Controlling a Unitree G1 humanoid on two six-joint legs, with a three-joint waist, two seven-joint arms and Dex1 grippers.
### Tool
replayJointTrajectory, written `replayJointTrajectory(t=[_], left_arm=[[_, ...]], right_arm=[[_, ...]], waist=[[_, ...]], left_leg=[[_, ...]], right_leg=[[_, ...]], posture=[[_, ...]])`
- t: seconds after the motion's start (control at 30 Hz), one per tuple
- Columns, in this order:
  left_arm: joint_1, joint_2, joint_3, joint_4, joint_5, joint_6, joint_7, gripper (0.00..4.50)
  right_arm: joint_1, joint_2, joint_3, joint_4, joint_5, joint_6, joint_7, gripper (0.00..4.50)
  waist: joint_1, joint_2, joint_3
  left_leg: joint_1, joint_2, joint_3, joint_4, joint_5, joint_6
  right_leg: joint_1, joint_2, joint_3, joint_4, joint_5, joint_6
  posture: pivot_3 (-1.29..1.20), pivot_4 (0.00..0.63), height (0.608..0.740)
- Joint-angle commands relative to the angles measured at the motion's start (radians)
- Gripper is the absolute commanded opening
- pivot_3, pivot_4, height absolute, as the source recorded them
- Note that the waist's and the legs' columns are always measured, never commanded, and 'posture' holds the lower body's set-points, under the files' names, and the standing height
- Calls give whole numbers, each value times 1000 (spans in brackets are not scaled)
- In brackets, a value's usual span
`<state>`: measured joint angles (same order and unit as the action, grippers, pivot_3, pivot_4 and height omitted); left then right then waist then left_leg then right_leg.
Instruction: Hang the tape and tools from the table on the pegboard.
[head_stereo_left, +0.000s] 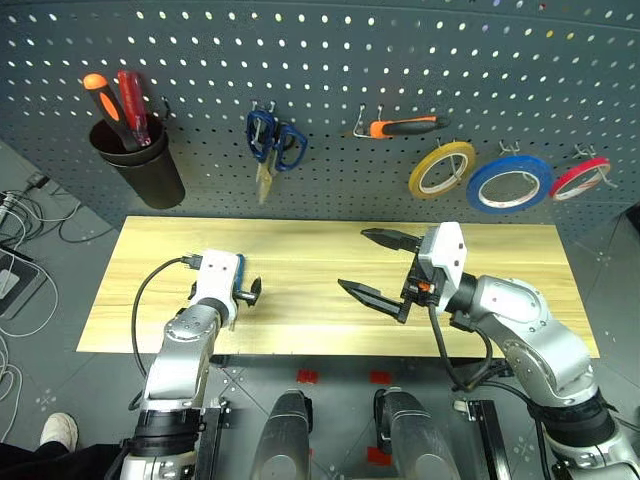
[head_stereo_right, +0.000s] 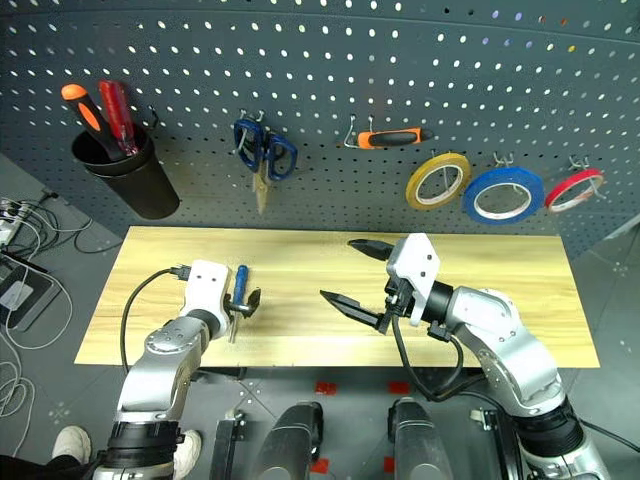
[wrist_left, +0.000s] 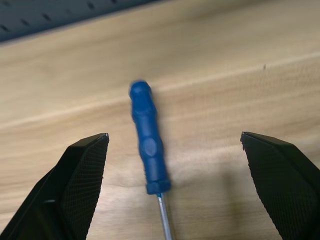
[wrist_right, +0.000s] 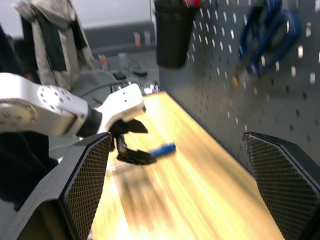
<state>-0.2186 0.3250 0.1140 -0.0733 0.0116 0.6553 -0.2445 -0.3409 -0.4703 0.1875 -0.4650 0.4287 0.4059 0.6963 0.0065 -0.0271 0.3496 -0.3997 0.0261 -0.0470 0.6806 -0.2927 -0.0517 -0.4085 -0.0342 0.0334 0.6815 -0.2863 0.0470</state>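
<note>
A slim blue-handled screwdriver (wrist_left: 148, 145) lies flat on the table (head_stereo_left: 320, 250), handle toward the pegboard (head_stereo_left: 330, 60). My left gripper (head_stereo_right: 243, 300) hovers low over it, open, one finger on each side of the handle without touching it. My right gripper (head_stereo_left: 353, 258) is open and holds nothing above the table's middle, pointing left toward the screwdriver (wrist_right: 162, 149). The blue tape (head_stereo_left: 510, 184), the blue-handled scissors (head_stereo_left: 272, 140) and the orange-handled tool (head_stereo_left: 405, 126) hang on pegboard hooks.
A black cup (head_stereo_left: 145, 170) holding an orange and a red screwdriver hangs at the pegboard's left. A yellow tape ring (head_stereo_left: 441, 168) and a red tape ring (head_stereo_left: 580, 177) hang on either side of the blue one. Cables (head_stereo_left: 25, 230) lie on the floor at left.
</note>
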Motion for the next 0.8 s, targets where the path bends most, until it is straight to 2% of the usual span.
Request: replayJointTrajectory(t=[0.03, 0.33, 0.47, 0.67, 0.8], left_arm=[[-27, 24, 21, 38, -16, -8, -7, 4466], [-107, 60, 43, 191, -61, -24, -30, 4466], [-108, 78, 21, 209, -62, -26, -55, 3596], [-106, 78, 11, 195, -68, -16, -64, 1684], [-117, 88, 6, 205, -65, -21, -67, 615]], right_arm=[[-22, 6, -7, -16, 1, 16, -1, 4500], [-22, 10, -15, -32, 3, 53, -4, 4500], [-20, 8, -16, -30, -6, 50, -1, 4500], [-25, 11, -19, -24, -13, 45, -3, 4500], [-20, 14, -16, -26, -17, 39, -5, 4500]], waist=[[0, 1, 15], [-4, 2, 56], [-7, 2, 57], [-7, 2, 57], [-8, 2, 57]], left_leg=[[0, 0, 0, 0, 0, 0], [-2, 1, 0, 0, 0, 0], [-2, 1, 1, 0, 0, 0], [-2, 1, 1, -1, 0, 0], [-2, 1, 1, -1, 0, 0]], right_leg=[[0, 0, 0, 0, 0, 0], [-3, 0, 1, 1, 0, 0], [-3, -1, 1, 1, 0, 0], [-4, -1, 1, 0, 0, 0], [-4, -1, 1, 0, 0, 0]], posture=[[56, 459, 740], [51, 480, 740], [45, 472, 740], [48, 460, 740], [53, 450, 740]])
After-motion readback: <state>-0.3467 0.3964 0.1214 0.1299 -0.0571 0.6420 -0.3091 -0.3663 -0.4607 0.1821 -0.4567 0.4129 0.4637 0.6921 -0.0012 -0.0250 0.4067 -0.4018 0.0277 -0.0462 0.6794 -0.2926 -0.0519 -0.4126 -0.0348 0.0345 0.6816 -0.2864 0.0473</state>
